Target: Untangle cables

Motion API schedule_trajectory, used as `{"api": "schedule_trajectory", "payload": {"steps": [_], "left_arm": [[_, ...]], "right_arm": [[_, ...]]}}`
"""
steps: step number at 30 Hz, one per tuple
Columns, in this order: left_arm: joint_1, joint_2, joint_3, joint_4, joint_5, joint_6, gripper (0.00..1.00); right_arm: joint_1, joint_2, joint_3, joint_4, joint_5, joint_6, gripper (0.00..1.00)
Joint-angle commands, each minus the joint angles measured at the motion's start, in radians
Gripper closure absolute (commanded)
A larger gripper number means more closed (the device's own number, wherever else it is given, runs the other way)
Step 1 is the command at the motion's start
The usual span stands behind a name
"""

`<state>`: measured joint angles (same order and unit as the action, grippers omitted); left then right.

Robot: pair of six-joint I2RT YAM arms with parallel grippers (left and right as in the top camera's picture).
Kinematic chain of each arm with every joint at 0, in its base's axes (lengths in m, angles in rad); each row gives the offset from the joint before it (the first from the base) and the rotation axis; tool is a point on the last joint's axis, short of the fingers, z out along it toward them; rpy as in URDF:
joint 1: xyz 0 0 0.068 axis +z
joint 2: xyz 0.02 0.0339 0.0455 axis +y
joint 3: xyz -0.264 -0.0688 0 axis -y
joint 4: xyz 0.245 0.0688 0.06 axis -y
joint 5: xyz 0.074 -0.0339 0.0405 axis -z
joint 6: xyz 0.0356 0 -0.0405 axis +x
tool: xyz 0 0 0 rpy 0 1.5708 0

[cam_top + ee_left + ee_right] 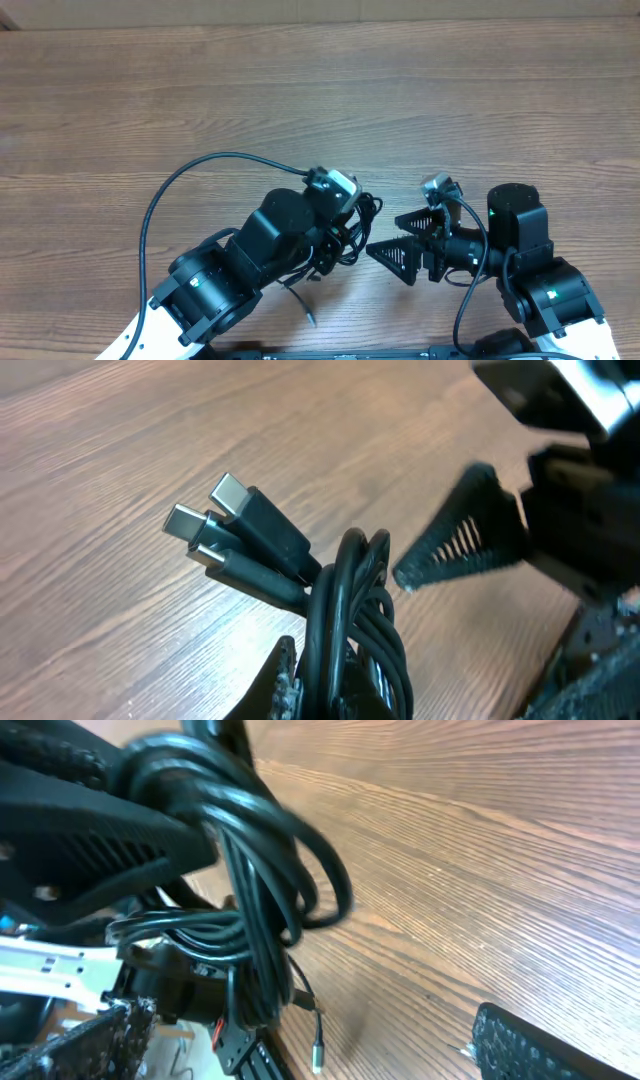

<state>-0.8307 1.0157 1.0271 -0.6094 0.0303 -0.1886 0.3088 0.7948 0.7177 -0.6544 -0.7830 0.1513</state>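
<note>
Barely begun, I judge: the cables (345, 620) form one tight bunch pinched in the left gripper (342, 232), while the right gripper (400, 243) hangs wide open just right of them.

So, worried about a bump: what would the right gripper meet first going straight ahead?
Likely the cables bunched in the left gripper; the open right gripper points straight at them, though height is hard to judge.

Cables (352, 225) are sitting bunched in L gripper (338, 240), at table (300, 90) front-centre. R gripper (402, 240) is sitting just right, apart. One plug end (311, 318) is dangling in front.
</note>
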Motion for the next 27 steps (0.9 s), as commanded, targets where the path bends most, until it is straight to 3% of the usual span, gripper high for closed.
{"api": "schedule_trajectory", "payload": {"steps": [1, 3, 4, 6, 7, 8, 9, 11, 16, 21, 27], "left_arm": [[-0.001, -0.001, 0.016, 0.035, 0.008, -0.179, 0.96], [-0.001, 0.017, 0.016, 0.08, 0.103, -0.178, 0.96], [-0.001, 0.033, 0.016, 0.081, 0.12, -0.178, 0.96], [-0.001, 0.056, 0.016, 0.09, 0.156, -0.178, 0.96], [-0.001, 0.067, 0.016, 0.091, 0.162, -0.178, 0.96], [-0.001, 0.072, 0.016, 0.09, 0.143, -0.179, 0.96], [0.0, 0.074, 0.016, 0.09, 0.127, -0.18, 0.96], [0.0, 0.075, 0.016, 0.083, 0.046, -0.23, 0.96], [0.0, 0.075, 0.016, 0.039, -0.208, -0.517, 0.96], [0.0, 0.075, 0.016, -0.039, -0.409, -0.903, 0.96], [0.0, 0.075, 0.016, -0.042, -0.45, -0.937, 0.96]], "right_arm": [[0.005, -0.008, 0.009, 0.008, -0.017, 0.013, 0.0], [0.005, -0.008, 0.009, 0.026, -0.11, -0.053, 0.05], [0.005, -0.008, 0.009, 0.043, -0.139, -0.055, 0.18], [0.005, -0.007, 0.009, 0.042, -0.139, -0.055, 0.35], [0.005, -0.008, 0.009, 0.04, -0.138, -0.055, 0.65], [0.005, -0.008, 0.009, 0.04, -0.138, -0.055, 0.85], [0.005, -0.008, 0.009, 0.039, -0.138, -0.055, 0.96], [0.005, -0.008, 0.009, 0.031, -0.138, -0.055, 0.96], [0.005, -0.008, 0.009, 0.013, -0.149, -0.055, 0.96], [0.005, -0.008, 0.009, 0.017, -0.383, -0.213, 0.96], [0.005, -0.007, 0.009, 0.043, -0.372, -0.204, 0.96]]}}
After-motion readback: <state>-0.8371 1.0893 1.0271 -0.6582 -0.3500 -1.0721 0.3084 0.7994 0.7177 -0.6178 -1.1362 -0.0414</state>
